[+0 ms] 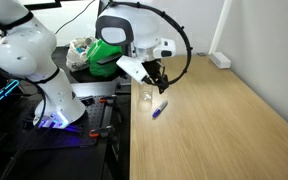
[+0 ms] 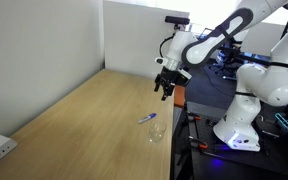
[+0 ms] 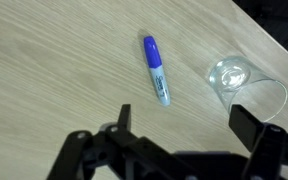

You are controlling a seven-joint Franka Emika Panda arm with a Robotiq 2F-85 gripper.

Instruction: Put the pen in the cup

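The pen (image 3: 156, 70) lies flat on the wooden table (image 3: 44, 60), just beside the cup (image 3: 231, 75) but not touching it. The wrist view shows the pen's blue cap and paler barrel, and the cup's clear rim facing up. The gripper (image 3: 184, 135) is spread wide, with nothing between its fingers. In both exterior views it hangs in the air above the cup (image 1: 145, 97), a height the wrist view hides.

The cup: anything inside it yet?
Nothing visible inside the cup: only the table shows through the glass. The pen lies beside it. The jaws cover part of its rim.
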